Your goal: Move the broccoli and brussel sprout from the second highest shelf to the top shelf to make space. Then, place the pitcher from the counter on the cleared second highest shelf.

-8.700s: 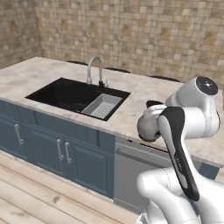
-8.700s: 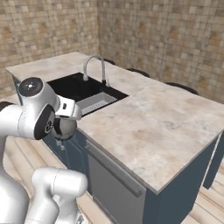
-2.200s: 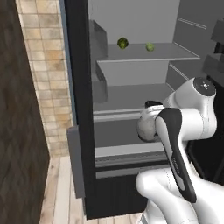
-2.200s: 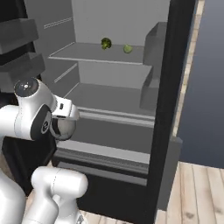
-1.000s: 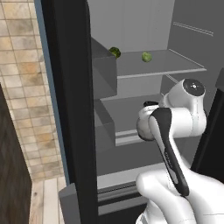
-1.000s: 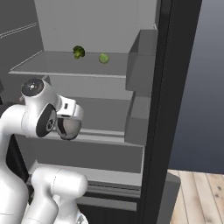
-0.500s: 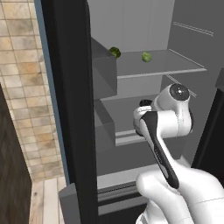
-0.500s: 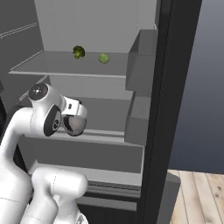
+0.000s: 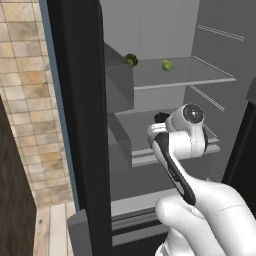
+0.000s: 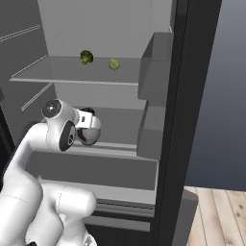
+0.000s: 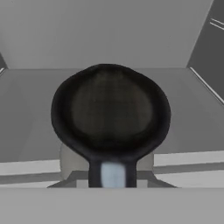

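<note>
The dark lumpy broccoli (image 9: 131, 59) (image 10: 86, 56) and the smoother, lighter brussel sprout (image 9: 167, 65) (image 10: 114, 63) lie a little apart on the second highest shelf (image 9: 185, 80) (image 10: 57, 72) of the open fridge. My gripper (image 9: 160, 118) (image 10: 87, 112) is one shelf lower, well below both vegetables and pointing into the fridge. Its fingers are closed on the pitcher's handle. The top shelf and the counter are out of view.
The pitcher, with its black top (image 11: 109, 111), is held in my gripper, its handle toward me. The black fridge door (image 9: 75, 125) (image 10: 185, 120) stands open beside the arm, with grey door bins (image 9: 120, 85) (image 10: 156, 67).
The base drove from the sink counter to the open fridge and has stood still for the last second. Since then my arm has leaned forward and lower toward the shelves.
</note>
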